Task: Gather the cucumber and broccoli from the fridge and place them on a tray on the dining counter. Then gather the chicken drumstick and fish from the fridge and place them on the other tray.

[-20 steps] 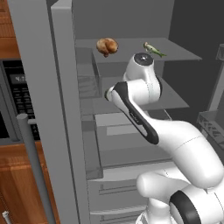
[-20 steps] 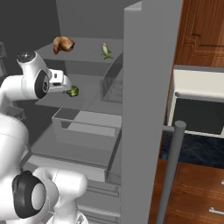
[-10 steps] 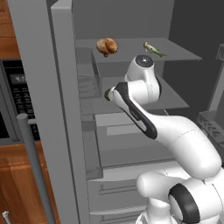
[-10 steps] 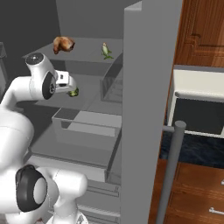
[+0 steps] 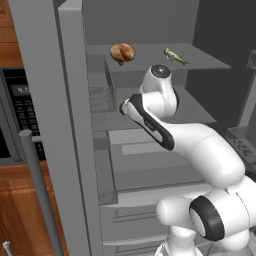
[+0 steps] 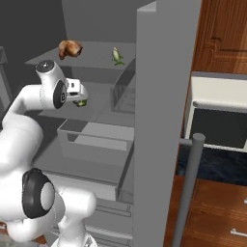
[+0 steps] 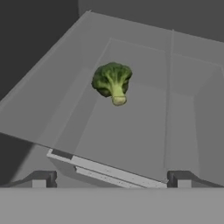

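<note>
While agape, gripper [image 7: 111, 179] facing broccoli [image 7: 112, 81]

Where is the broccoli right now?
The broccoli lies on a middle fridge shelf, upper centre in the hand view, ahead of the open gripper and one shelf below the drumstick.

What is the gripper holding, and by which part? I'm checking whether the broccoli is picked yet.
Nothing. The gripper is open and the broccoli lies apart from it on the fridge shelf.
</note>
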Robot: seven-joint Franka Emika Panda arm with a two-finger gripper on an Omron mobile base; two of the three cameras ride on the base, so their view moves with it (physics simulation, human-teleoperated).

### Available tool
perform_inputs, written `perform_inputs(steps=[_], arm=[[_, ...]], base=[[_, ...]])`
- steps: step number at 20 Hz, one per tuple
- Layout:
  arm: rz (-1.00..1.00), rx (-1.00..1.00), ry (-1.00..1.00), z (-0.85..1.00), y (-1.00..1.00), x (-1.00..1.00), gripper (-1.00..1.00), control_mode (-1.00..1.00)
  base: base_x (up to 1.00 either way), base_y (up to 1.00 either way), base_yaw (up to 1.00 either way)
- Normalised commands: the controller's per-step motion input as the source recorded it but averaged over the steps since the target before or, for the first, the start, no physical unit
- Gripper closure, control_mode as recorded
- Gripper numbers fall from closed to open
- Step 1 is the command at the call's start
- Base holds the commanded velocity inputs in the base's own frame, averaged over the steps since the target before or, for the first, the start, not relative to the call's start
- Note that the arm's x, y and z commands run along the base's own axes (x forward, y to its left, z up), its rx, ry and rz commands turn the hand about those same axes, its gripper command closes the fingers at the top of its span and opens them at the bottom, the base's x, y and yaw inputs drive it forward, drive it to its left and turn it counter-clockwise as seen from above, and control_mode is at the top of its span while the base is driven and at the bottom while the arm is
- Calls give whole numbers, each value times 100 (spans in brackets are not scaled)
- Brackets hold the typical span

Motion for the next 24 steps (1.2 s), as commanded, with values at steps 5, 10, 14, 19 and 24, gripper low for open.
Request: perform_inputs(steps=[5,10,14,19,24], arm=[[0,0,0,-10,0,37,-100,-100],[0,0,1,-20,0,37,-100,-100],[0,0,1,-22,0,31,-100,-100],[0,0,1,-15,0,33,-100,-100],[0,0,0,-16,2,32,-100,-100]], base=[[0,0,0],[0,0,0],[0,0,0],[0,0,0],[0,0,0]])
